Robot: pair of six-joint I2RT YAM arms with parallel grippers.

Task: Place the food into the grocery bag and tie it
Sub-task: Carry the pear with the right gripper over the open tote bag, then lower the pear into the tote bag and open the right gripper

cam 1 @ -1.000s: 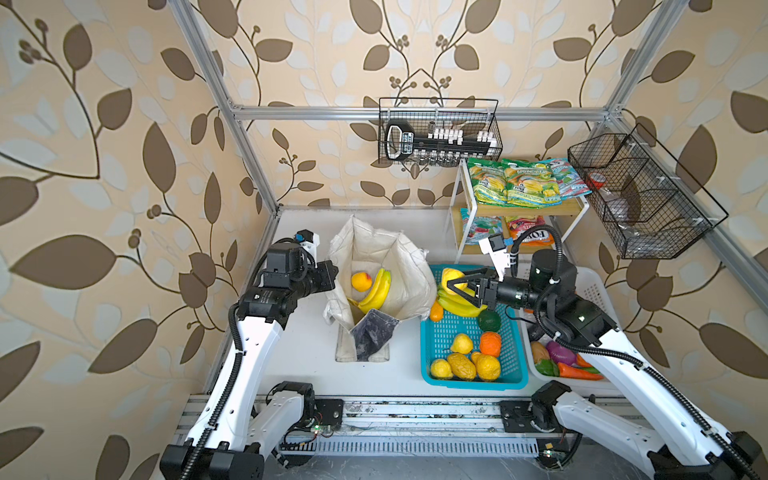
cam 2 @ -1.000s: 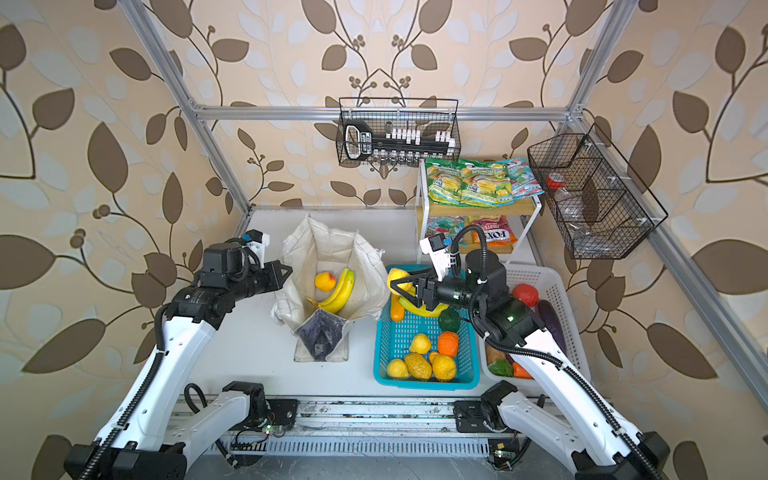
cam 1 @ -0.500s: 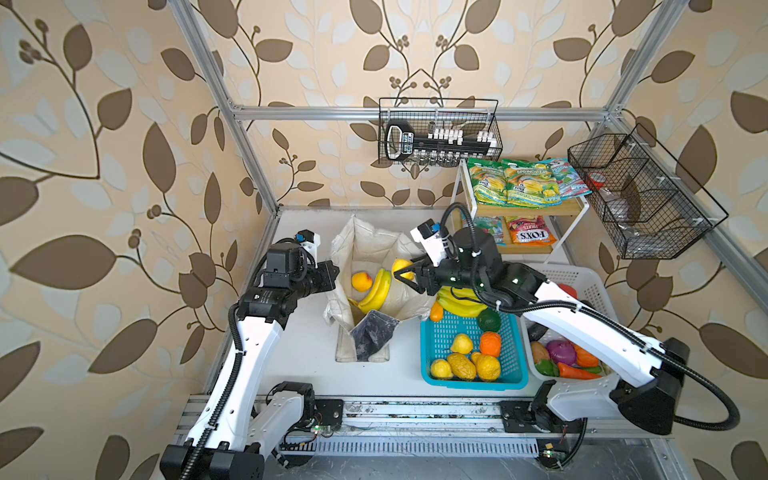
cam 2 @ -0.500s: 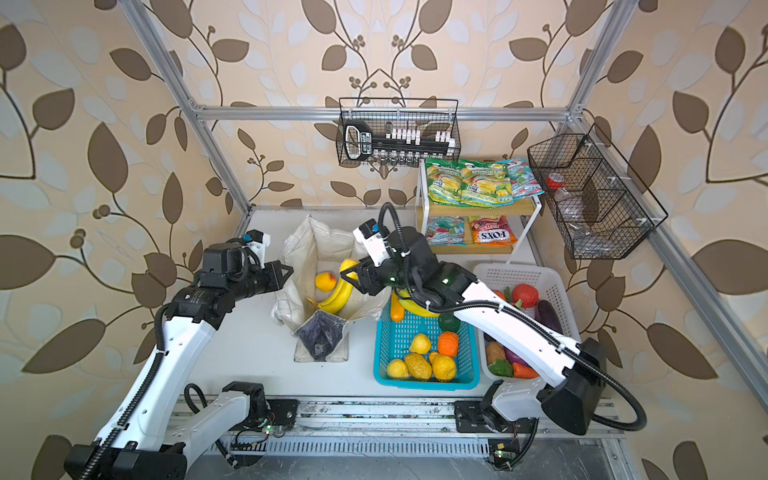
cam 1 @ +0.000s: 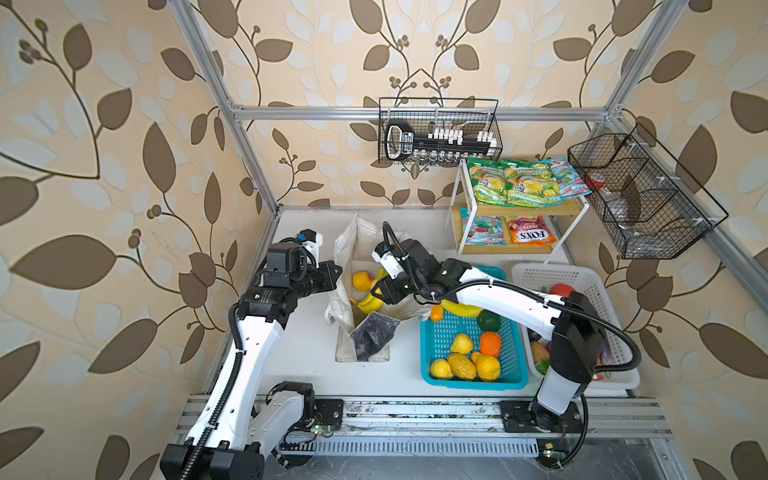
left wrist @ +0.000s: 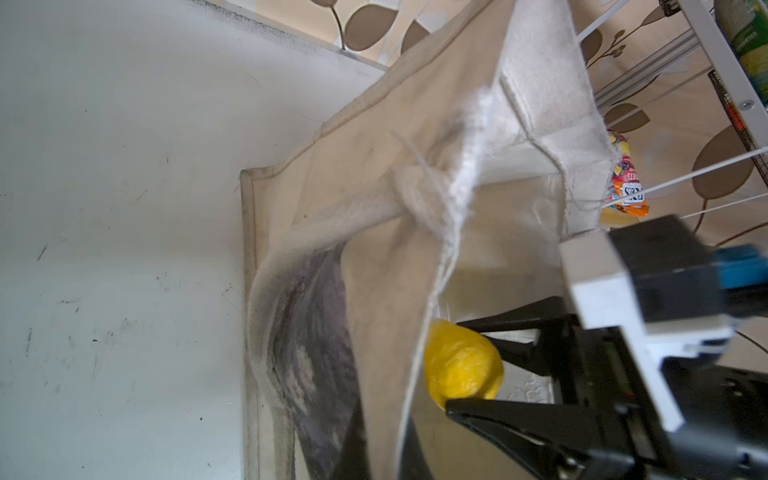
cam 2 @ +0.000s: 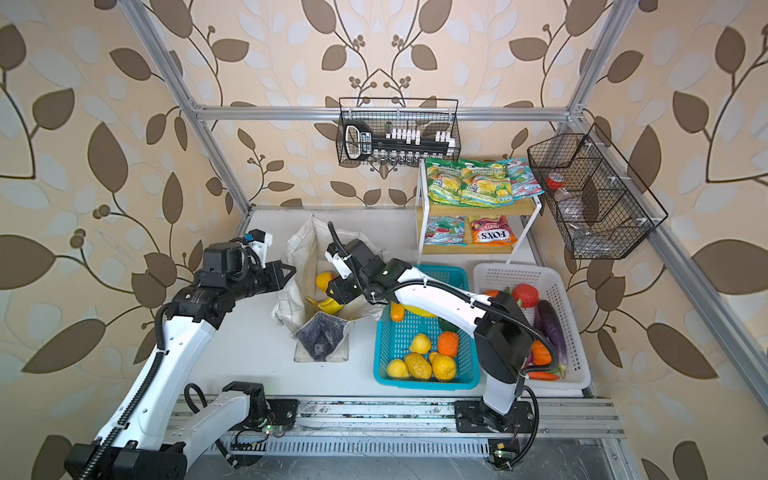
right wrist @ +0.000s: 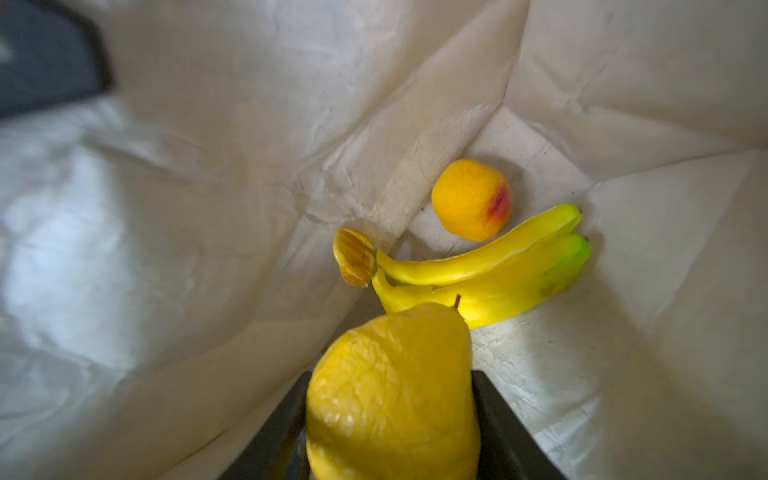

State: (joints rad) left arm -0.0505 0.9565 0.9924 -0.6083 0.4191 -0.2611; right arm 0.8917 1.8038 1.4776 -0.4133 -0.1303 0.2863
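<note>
Right claw (right wrist: 390,386) swung into grocery bag (cam 1: 353,241), clamping yellow pear (left wrist: 461,365), left claw (cam 1: 337,272) pinching its rim

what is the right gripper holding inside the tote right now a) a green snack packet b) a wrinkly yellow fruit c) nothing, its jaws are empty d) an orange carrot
B: the right wrist view shows a wrinkly yellow fruit clamped in the right gripper, above the banana bunch and peach lying on the floor of the grocery bag.
</note>
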